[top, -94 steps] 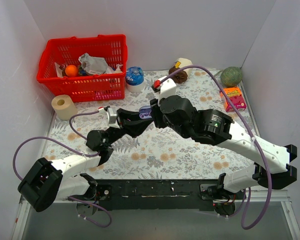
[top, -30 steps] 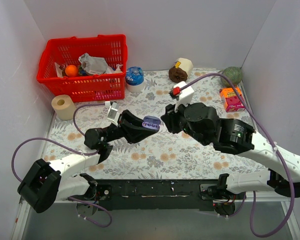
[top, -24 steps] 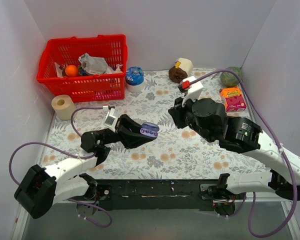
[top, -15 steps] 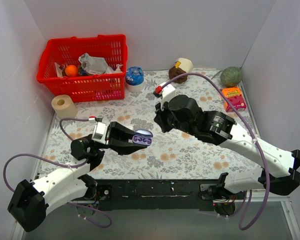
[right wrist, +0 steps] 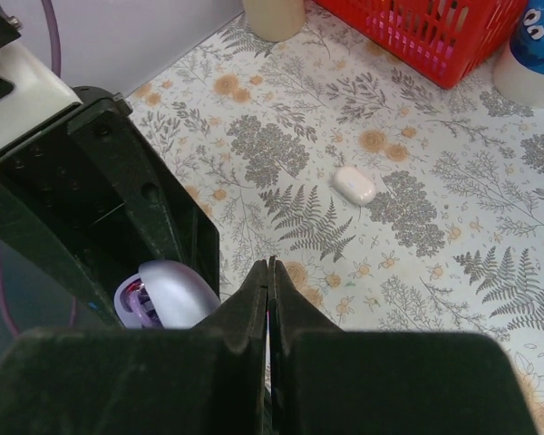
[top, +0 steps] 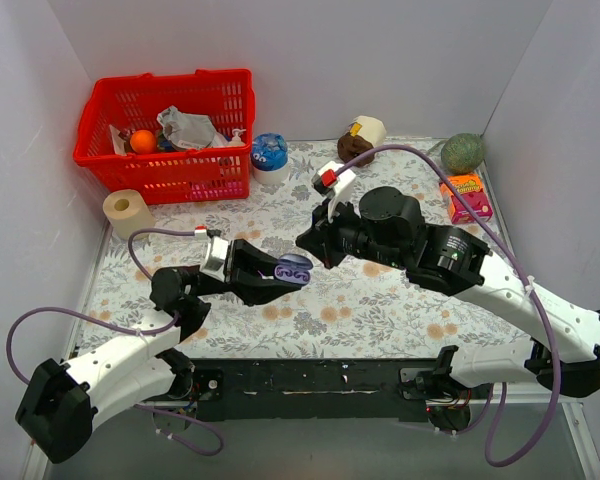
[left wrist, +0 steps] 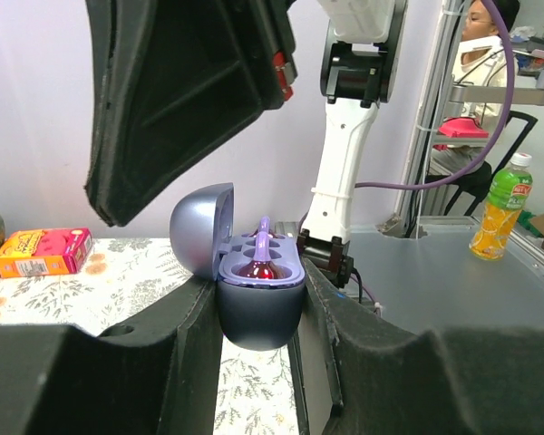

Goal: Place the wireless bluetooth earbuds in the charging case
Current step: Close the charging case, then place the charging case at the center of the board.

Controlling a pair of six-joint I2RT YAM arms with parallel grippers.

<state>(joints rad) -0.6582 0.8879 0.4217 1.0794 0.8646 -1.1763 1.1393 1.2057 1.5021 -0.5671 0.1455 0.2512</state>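
**A:** Left wrist view, nearest item?
**B:** Charging case (left wrist: 245, 285), lilac, lid open. It was clamped upright between the two fingers of the left gripper (left wrist: 259, 317).

**A:** Contents?
**B:** One earbud (left wrist: 263, 240), stem standing up from a socket. Whether it sat fully home could not be told.

**A:** Above it?
**B:** Right gripper (top: 307, 245), fingers pressed together with nothing seen between them, poised just over the case.

**A:** Farther off?
**B:** White oval piece (right wrist: 354, 184), lying on the flowered table (right wrist: 453, 208), well apart from both grippers.

**A:** Step in hand?
**B:** Judged mid-insertion, with one bud placed. The next move called for pressing that bud down gently, or fetching the other, while the case was kept level.
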